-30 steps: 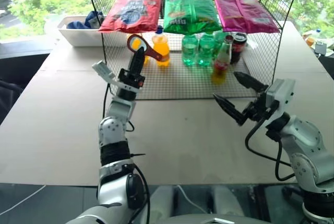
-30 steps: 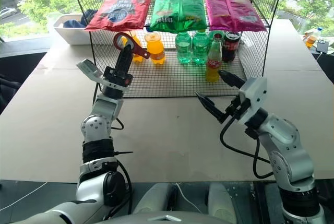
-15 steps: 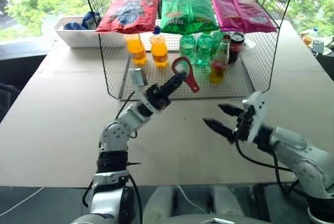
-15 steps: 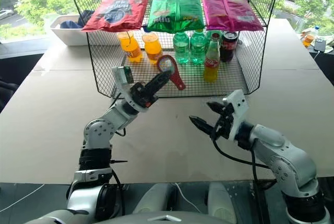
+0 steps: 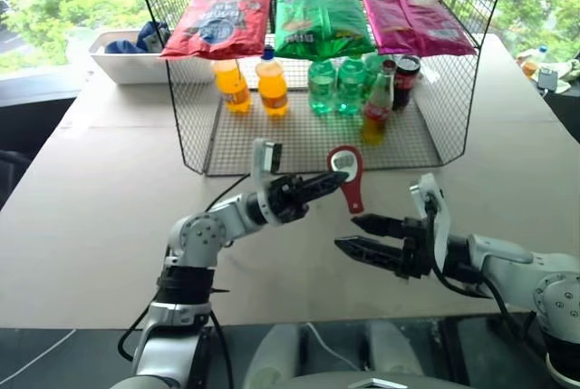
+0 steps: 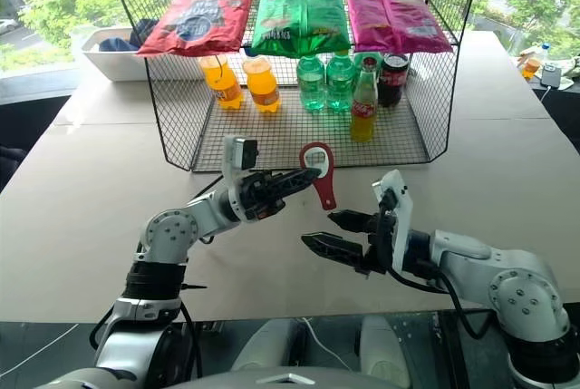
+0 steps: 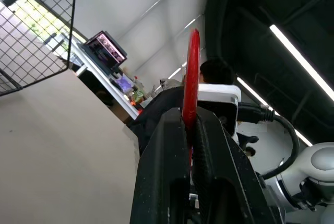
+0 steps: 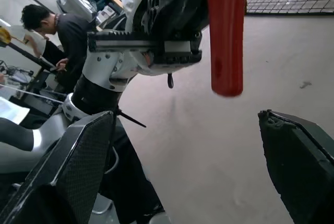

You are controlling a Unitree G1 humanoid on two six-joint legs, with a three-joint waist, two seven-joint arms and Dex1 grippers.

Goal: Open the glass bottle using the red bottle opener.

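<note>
- Wire rack [image 5: 190, 126] on the table [image 5: 91, 208]: lower level holds 2 orange bottles [image 5: 271, 83], green bottles [image 5: 337, 86], a dark can [image 5: 408, 72] and the glass bottle [image 5: 375, 106], upright at the front, just beside the can.
- Rack top: 3 snack bags, red [image 5: 217, 22], green [image 5: 323, 23], pink [image 5: 413, 22].
- White bin [image 5: 127, 55] behind the rack holds dark blue items.
- Left gripper [image 5: 324, 184] clamps the red bottle opener [image 5: 347, 174], loop up, handle hanging.
- Right gripper [image 5: 355, 234], fingers spread wide and empty, sits just below the opener.
</note>
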